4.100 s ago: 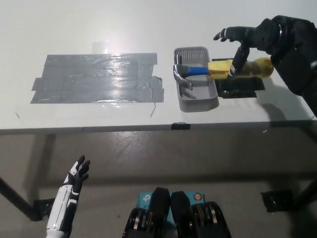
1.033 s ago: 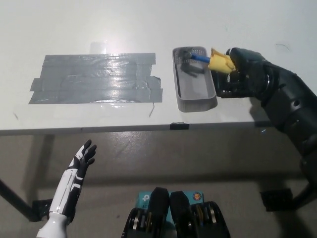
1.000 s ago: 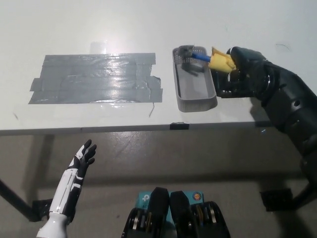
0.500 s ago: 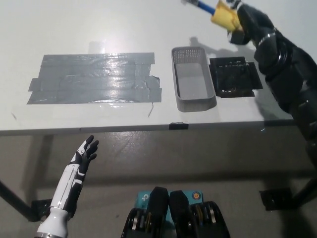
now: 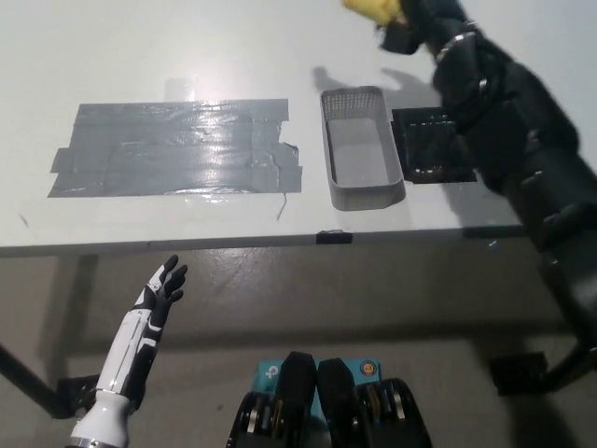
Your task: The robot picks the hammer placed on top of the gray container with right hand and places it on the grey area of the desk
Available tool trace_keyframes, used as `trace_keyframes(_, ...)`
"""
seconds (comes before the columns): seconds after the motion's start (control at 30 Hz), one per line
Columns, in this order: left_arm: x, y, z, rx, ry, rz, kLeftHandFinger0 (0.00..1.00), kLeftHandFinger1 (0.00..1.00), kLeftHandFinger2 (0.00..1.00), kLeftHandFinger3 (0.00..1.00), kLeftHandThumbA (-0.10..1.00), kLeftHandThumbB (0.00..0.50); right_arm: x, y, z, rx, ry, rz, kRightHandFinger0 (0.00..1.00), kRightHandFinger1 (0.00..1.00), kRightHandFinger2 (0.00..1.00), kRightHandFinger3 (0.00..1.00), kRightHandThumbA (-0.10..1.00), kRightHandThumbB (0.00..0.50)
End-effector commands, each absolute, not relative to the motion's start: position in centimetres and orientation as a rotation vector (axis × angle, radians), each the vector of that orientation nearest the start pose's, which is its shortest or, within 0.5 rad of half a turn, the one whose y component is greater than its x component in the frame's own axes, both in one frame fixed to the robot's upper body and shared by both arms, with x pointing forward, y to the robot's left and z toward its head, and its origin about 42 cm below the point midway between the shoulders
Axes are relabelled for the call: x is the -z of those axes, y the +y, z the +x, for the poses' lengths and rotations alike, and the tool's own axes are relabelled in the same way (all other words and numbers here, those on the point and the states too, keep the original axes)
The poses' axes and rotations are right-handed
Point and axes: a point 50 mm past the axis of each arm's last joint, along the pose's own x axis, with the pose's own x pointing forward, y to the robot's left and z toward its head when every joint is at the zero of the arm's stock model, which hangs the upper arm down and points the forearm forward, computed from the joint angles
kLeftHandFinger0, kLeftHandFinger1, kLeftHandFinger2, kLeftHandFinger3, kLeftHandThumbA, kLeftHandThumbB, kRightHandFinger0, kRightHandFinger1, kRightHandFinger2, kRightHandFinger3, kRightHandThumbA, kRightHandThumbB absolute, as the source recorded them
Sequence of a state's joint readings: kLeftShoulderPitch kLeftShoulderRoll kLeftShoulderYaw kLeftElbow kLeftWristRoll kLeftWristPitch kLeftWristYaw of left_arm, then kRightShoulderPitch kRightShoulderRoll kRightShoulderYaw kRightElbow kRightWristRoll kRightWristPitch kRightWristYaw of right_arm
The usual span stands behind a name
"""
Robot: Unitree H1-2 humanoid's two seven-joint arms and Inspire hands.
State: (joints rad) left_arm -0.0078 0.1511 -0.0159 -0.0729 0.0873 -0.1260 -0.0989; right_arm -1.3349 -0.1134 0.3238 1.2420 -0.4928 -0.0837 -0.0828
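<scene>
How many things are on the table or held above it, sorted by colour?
Grey: 2, the container and the grey taped area.
Black: 1, the black mat.
Yellow: 1, the hammer, only its handle in view, held by the right hand at the top edge.
Total: 4.

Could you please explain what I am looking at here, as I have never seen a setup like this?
This is a single view from a camera on a humanoid robot's head, looking steeply down at a white desk. The black right hand, at the top edge, is closed on a yellow hammer handle; the hammer's head is out of frame. On the desk lie a grey patch of tape strips, an empty grey mesh container and a black square patch. The white left hand hangs open below the desk edge, holding nothing.
</scene>
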Motion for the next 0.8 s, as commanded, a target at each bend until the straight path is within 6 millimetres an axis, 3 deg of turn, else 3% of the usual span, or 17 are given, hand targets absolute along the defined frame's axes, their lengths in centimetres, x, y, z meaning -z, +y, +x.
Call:
trace_keyframes(0.0, -13.9, 24.4, 28.8, 0.163, -0.233, 0.265, 1.00, 1.00, 1.00, 1.00, 1.00, 0.215, -43.5, -4.1, 57.8, -0.223, -0.516, -0.962, 0.00, 0.41, 0.81, 0.82, -0.10, 0.175)
trace_keyframes(0.03, -13.9, 24.3, 28.8, 0.163, -0.234, 0.264, 1.00, 1.00, 1.00, 1.00, 1.00, 0.215, -43.5, -3.7, 57.7, -0.229, -0.516, -0.959, 0.00, 0.42, 0.82, 0.82, -0.10, 0.175)
trace_keyframes(0.1, -13.9, 24.3, 28.7, 0.172, -0.238, 0.268, 1.00, 1.00, 1.00, 1.00, 1.00, 0.216, -43.3, 0.0, 56.6, -0.265, -0.533, -0.942, 0.00, 0.43, 0.86, 0.86, -0.10, 0.174)
trace_keyframes(0.13, -13.9, 24.2, 28.6, 0.176, -0.238, 0.269, 1.00, 1.00, 1.00, 1.00, 1.00, 0.217, -43.2, 0.3, 56.5, -0.267, -0.534, -0.938, 0.00, 0.43, 0.86, 0.86, -0.10, 0.174)
trace_keyframes(0.2, -13.8, 23.8, 28.6, 0.186, -0.251, 0.271, 1.00, 1.00, 1.00, 1.00, 1.00, 0.202, -42.8, 2.6, 55.7, -0.299, -0.541, -0.942, 0.00, 0.36, 0.78, 0.67, -0.10, 0.192)
trace_keyframes(0.27, -13.8, 23.6, 28.5, 0.194, -0.248, 0.271, 1.00, 1.00, 1.00, 1.00, 1.00, 0.205, -42.3, 4.2, 55.0, -0.324, -0.525, -0.942, 0.00, 0.34, 0.74, 0.63, -0.10, 0.195)
trace_keyframes(0.3, -13.8, 23.6, 28.5, 0.194, -0.253, 0.274, 1.00, 1.00, 1.00, 1.00, 1.00, 0.208, -41.8, 5.3, 54.5, -0.337, -0.536, -0.950, 0.01, 0.38, 0.78, 0.71, -0.10, 0.174)
trace_keyframes(0.4, -13.9, 23.2, 28.6, 0.202, -0.261, 0.269, 1.00, 1.00, 1.00, 1.00, 1.00, 0.210, -41.0, 6.3, 54.1, -0.360, -0.498, -0.937, 0.00, 0.41, 0.81, 0.70, -0.10, 0.190)
trace_keyframes(0.43, -13.9, 23.2, 28.6, 0.202, -0.260, 0.266, 1.00, 1.00, 1.00, 1.00, 1.00, 0.211, -40.6, 6.6, 54.0, -0.365, -0.480, -0.934, 0.00, 0.41, 0.83, 0.76, -0.10, 0.180)
trace_keyframes(0.63, -14.3, 23.0, 28.6, 0.199, -0.267, 0.254, 1.00, 1.00, 1.00, 1.00, 1.00, 0.213, -38.1, 7.1, 53.6, -0.384, -0.448, -0.949, 0.00, 0.45, 0.85, 0.71, -0.10, 0.202)
trace_keyframes(0.77, -14.4, 22.9, 28.7, 0.199, -0.278, 0.256, 0.98, 1.00, 1.00, 1.00, 1.00, 0.221, -36.5, 7.2, 53.4, -0.391, -0.425, -0.984, 0.00, 0.49, 0.89, 0.80, -0.10, 0.189)
